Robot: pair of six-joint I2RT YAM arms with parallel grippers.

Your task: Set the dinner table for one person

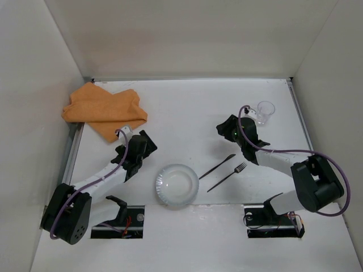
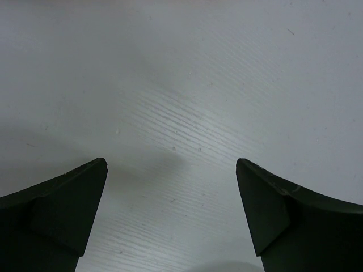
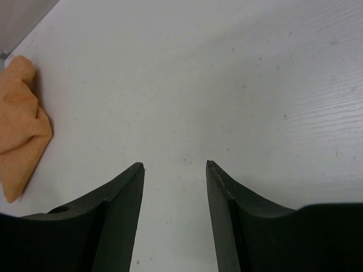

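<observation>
On the white dinner table [image 1: 187, 107], a clear plate [image 1: 177, 185] lies near the front middle. A dark knife [image 1: 216, 166] and a dark fork [image 1: 227, 176] lie side by side just right of it. A clear glass [image 1: 265, 112] stands at the right rear. A crumpled orange cloth [image 1: 104, 110] lies at the left rear and shows in the right wrist view [image 3: 20, 127]. My left gripper [image 1: 148, 143] is open and empty over bare table [image 2: 181, 107], between cloth and plate. My right gripper [image 1: 222, 128] is open and empty, left of the glass.
White walls enclose the table on the left, back and right. A metal rail [image 1: 72, 153] runs along the left edge. The arm bases and their mounts [image 1: 272, 218] sit at the near edge.
</observation>
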